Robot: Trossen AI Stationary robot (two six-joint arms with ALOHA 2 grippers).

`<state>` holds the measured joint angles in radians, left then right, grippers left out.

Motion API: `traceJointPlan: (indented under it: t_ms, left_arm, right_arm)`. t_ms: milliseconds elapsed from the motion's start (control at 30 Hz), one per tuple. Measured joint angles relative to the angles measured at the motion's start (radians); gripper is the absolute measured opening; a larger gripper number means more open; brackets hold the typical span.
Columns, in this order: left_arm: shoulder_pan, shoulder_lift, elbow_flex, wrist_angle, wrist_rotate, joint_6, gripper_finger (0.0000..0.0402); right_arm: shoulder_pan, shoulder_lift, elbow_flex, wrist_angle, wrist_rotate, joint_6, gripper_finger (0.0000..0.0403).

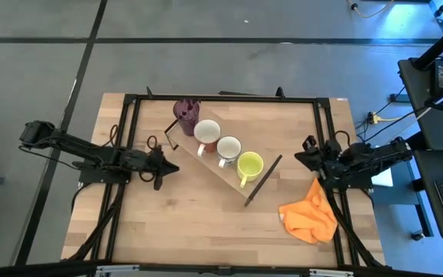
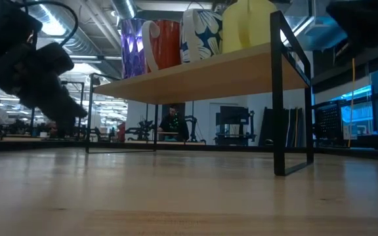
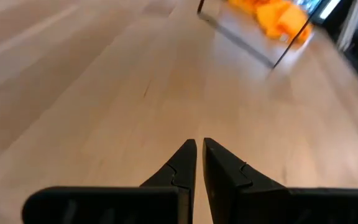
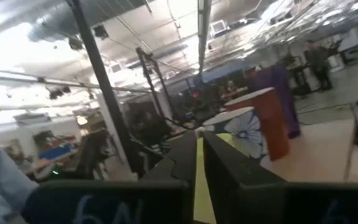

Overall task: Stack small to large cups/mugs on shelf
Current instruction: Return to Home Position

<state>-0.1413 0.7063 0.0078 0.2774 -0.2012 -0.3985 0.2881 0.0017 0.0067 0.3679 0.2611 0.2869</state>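
The shelf (image 1: pixel 220 171), a light-wood plank on dark end bars, stands slantwise at the table's middle. On it, in one row on their bases, stand the purple tumbler (image 1: pixel 186 112), the brownish mug (image 1: pixel 207 131), the white-grey mug (image 1: pixel 228 147) and the yellow-green mug (image 1: pixel 250 164). The low view shows them from the side, tumbler (image 2: pixel 131 46) to yellow-green mug (image 2: pixel 248 23). My left gripper (image 1: pixel 174 166) (image 3: pixel 199 147) is shut and empty above bare table, left of the shelf. My right gripper (image 1: pixel 300 156) (image 4: pixel 199 140) is shut and empty to the shelf's right, pointing toward the mugs.
A crumpled orange cloth (image 1: pixel 308 216) lies near the table's right front corner. Black frame rails (image 1: pixel 221 98) run round the tabletop. Bare wood lies in front of the shelf. A person (image 2: pixel 172 122) shows in the room behind the table.
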Motion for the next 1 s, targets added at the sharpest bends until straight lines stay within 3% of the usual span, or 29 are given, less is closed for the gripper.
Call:
traceJointPlan:
  t_ms: [233, 400, 1000]
  left_arm:
    - [0.000, 0.000, 0.000, -0.117, 0.001, 0.073, 0.0023]
    - [0.000, 0.000, 0.000, -0.110, 0.002, 0.068, 0.0023]
    - [0.000, 0.000, 0.000, -0.109, 0.004, 0.068, 0.0023]
  right_arm:
    - [0.000, 0.003, 0.001, -0.178, 0.002, -0.158, 0.0032]
    - [0.000, 0.004, 0.001, -0.261, 0.002, -0.161, 0.0032]
    - [0.000, 0.004, 0.001, -0.277, 0.001, -0.161, 0.0032]
